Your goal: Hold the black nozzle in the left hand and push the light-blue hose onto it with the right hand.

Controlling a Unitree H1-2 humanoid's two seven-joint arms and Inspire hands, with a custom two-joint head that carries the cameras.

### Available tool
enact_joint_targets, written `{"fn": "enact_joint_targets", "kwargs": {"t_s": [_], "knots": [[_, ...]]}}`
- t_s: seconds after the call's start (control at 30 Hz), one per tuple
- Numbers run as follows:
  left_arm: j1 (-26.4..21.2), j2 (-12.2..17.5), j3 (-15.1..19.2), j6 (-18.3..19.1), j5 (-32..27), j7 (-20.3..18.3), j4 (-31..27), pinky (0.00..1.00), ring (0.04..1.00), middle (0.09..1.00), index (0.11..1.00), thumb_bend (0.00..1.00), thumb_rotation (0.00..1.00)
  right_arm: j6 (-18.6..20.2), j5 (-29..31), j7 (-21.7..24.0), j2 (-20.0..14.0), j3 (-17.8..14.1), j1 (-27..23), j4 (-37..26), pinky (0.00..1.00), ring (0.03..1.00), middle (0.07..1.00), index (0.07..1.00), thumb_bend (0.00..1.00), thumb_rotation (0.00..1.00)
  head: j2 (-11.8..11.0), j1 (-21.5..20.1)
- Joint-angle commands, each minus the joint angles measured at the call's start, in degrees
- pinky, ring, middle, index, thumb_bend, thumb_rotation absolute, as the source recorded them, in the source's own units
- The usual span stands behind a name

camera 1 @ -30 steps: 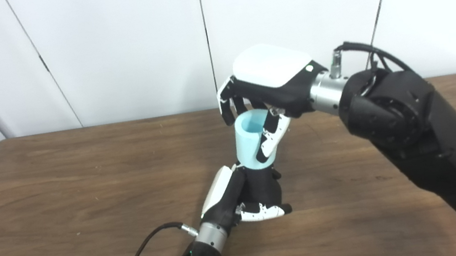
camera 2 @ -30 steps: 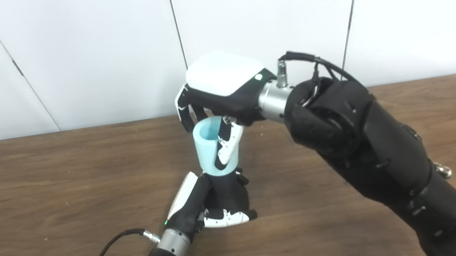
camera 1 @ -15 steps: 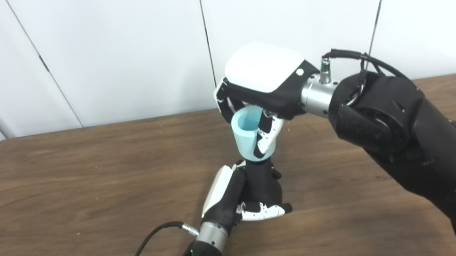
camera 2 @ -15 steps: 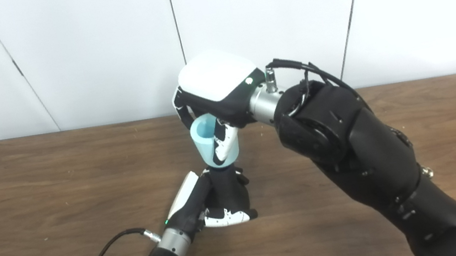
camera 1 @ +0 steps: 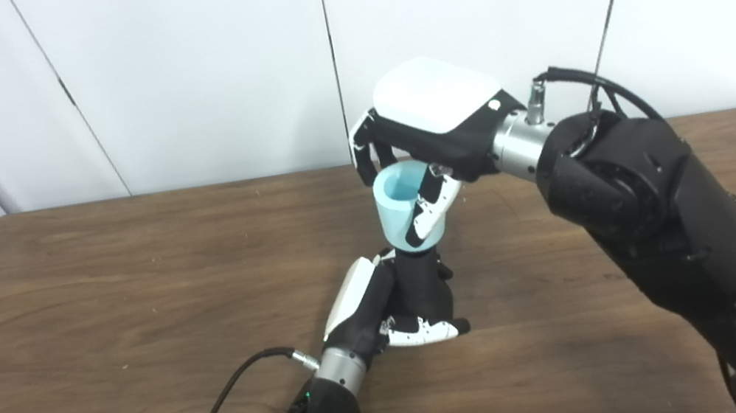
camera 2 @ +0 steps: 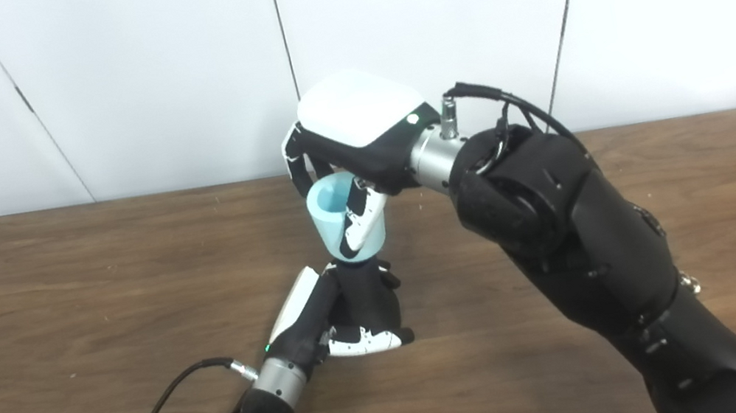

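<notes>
Nozzle (camera 1: 418, 282) stands upright in the left hand (camera 1: 393, 311), whose fingers are wrapped round its black body while the hand rests low on the bench (camera 1: 92, 297). Directly above it, the light-blue hose (camera 1: 406, 207) is clamped in the right hand (camera 1: 429, 144), fingers behind and thumb across the front. The hose's lower rim sits at the nozzle's top; how far it has gone on I cannot tell, since the joint is partly hidden.

The hose looks tilted a little off the nozzle's line. Pushing down at that angle could jam the rim on one side, buckle the soft wall, or lever the nozzle over in the left hand's grip. The thumb sits low on the hose and may meet the left hand's fingers before the hose is fully seated.

Around both hands the bench is open wood; its edges and the wall behind lie well apart from the work.
</notes>
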Motion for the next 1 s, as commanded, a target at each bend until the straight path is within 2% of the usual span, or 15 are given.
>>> {"fn": "enact_joint_targets", "kwargs": {"t_s": [0.0, 0.2, 0.53, 0.73, 0.97], "knots": [[2.2, 0.2, -1.7, 3.8, -0.6, -4.2, 2.0, 1.00, 0.936, 0.773, 0.485, 0.52, 0.08, 1.0, 3.0, 2.0, -0.3, -0.8, -1.3, -1.1, 0.18, 0.275, 0.419, 0.521, 0.52, 0.00, 0.0, 0.1], [2.1, 0.3, -1.9, 3.6, -0.5, -4.2, 2.2, 1.00, 0.936, 0.773, 0.485, 0.52, 0.08, 4.5, 7.5, 4.7, -0.8, -1.7, -1.9, -0.6, 0.22, 0.299, 0.427, 0.521, 0.52, 0.00, 0.3, -0.1], [2.1, 0.6, -2.3, 3.7, -0.5, -4.3, 2.1, 1.00, 0.936, 0.773, 0.485, 0.52, 0.08, 7.0, 8.2, 5.7, -2.1, -0.1, -3.2, 0.7, 0.30, 0.379, 0.488, 0.531, 0.51, 0.00, 0.4, -0.3], [2.0, 0.7, -2.4, 3.8, -0.5, -4.5, 2.0, 1.00, 0.936, 0.774, 0.485, 0.52, 0.08, 6.7, 6.8, 4.6, -2.8, 1.5, -3.1, 1.1, 0.30, 0.376, 0.491, 0.530, 0.51, 0.00, 0.4, -0.3], [2.0, 0.8, -2.4, 4.0, -0.6, -4.6, 1.7, 1.00, 0.936, 0.774, 0.485, 0.52, 0.08, 4.5, 2.6, 2.7, -3.5, 3.4, -3.0, 0.9, 0.24, 0.354, 0.463, 0.541, 0.51, 0.00, 0.5, -0.3]]}}
